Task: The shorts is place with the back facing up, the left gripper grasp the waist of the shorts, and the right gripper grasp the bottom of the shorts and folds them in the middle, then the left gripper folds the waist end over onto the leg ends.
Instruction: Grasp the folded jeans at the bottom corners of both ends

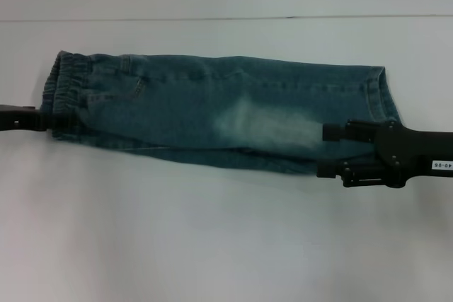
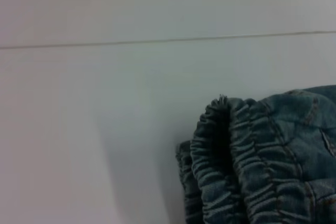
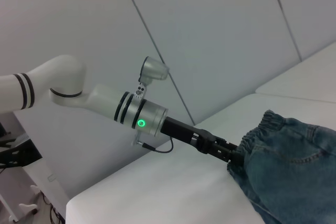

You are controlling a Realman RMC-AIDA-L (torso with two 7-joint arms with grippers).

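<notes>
The denim shorts [image 1: 219,118] lie across the middle of the head view on the white table [image 1: 212,238], already doubled lengthwise so that they form one long band, with the gathered elastic waist at the left end and the leg hems at the right end.

The left gripper [image 1: 44,119] reaches in horizontally from the left edge of the head view, level with the lower part of the waistband. Its tip meets the cloth there, and in the right wrist view the same gripper [image 3: 234,154] sits at the end of a straight, outstretched white arm with its dark fingers open at the edge of the waistband. The left wrist view shows only the ruched waistband of the shorts [image 2: 247,166] bunched up in the lower right of the frame.

The right gripper [image 1: 327,151] comes in horizontally from the right edge of the head view, its black body raised above the table. Its two fingers are spread apart, one above the other, with their tips over the lower right corner of the shorts near the hems; no cloth can be seen pinched between them.
</notes>
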